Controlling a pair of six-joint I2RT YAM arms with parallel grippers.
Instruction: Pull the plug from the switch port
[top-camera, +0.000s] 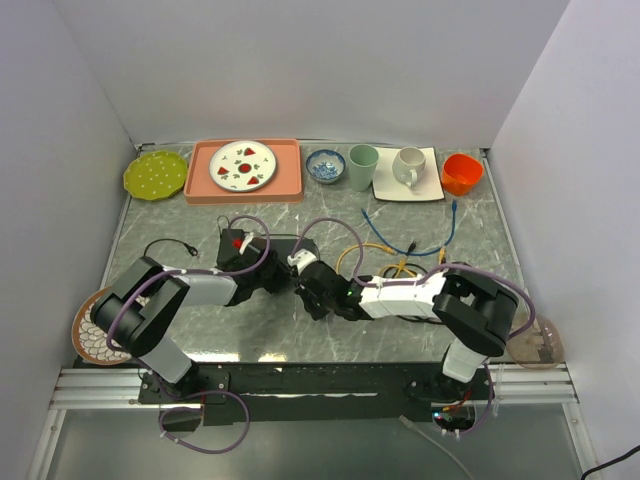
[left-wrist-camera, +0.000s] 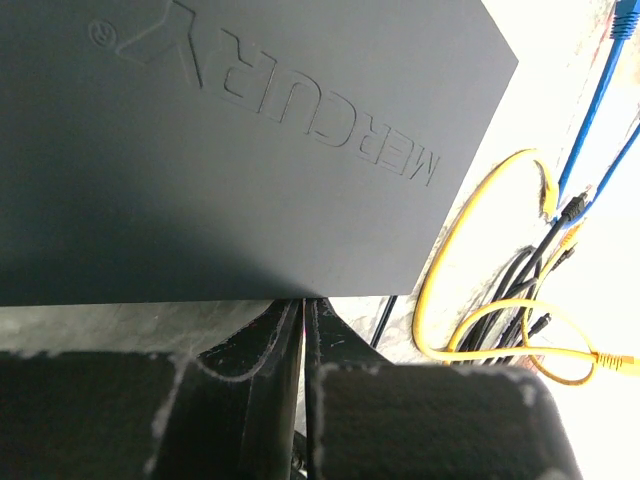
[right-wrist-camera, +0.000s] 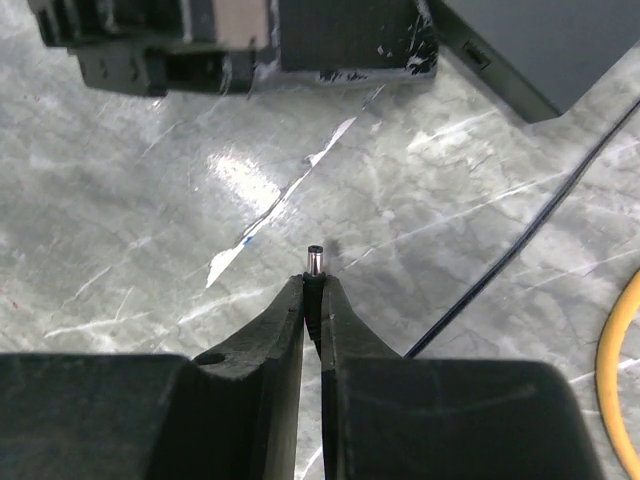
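The small silver-tipped barrel plug sits mid-frame, pinched by the clenched right gripper. It is clear of the flat matte black switch at upper right, so it looks already pulled. The left gripper, fingers pressed together, butts the switch's edge, probably bracing it.

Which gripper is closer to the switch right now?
Left. The left gripper is shut right at the edge of the switch; the right gripper pinches the plug, apart from it.
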